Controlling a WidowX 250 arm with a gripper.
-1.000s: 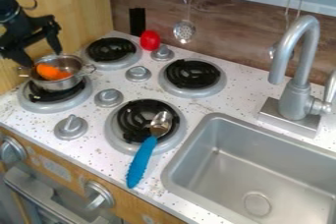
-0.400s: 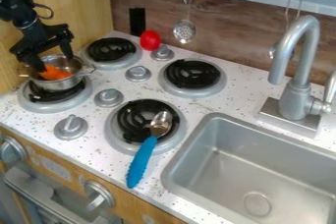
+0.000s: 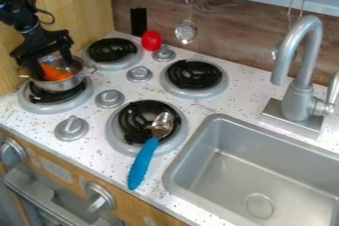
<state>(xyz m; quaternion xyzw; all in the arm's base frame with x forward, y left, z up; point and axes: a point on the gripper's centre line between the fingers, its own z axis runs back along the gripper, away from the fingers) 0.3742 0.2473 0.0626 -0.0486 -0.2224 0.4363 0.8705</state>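
The claw [image 3: 53,68] is open, w/ its two fingers well apart, one on each side of the orange thing [image 3: 54,73]; can't tell if either one touches it, but it isn't clamped. The orange thing sits inside the metal pot [image 3: 61,85], right under the claw & btwn the fingers; its underside is hidden by the pot wall. It looks like a toy veg, prob. plastic or foam, so light & not fragile; can't tell how much it gives. If hard plastic, the smooth, rounded surface may be a bit slippery & could roll out of a high or off-centre pinch. Best hold is prob. around the thick mid part, fingers low on both sides, w/ moderate squeeze; the tips need care near the pot wall, since the pot looks light & may shift on the burner [image 3: 38,96] if bumped. Pot itself: thin & stiff, prob. slick metal; rim or side handle [image 3: 88,70], just below & to the right of the claw in view, would be the spot to take it. Also on the worktop [image 3: 198,105]: red thing [image 3: 151,40] up & right of the claw, spoon w/ blue handle [image 3: 143,163] well below & right of it.
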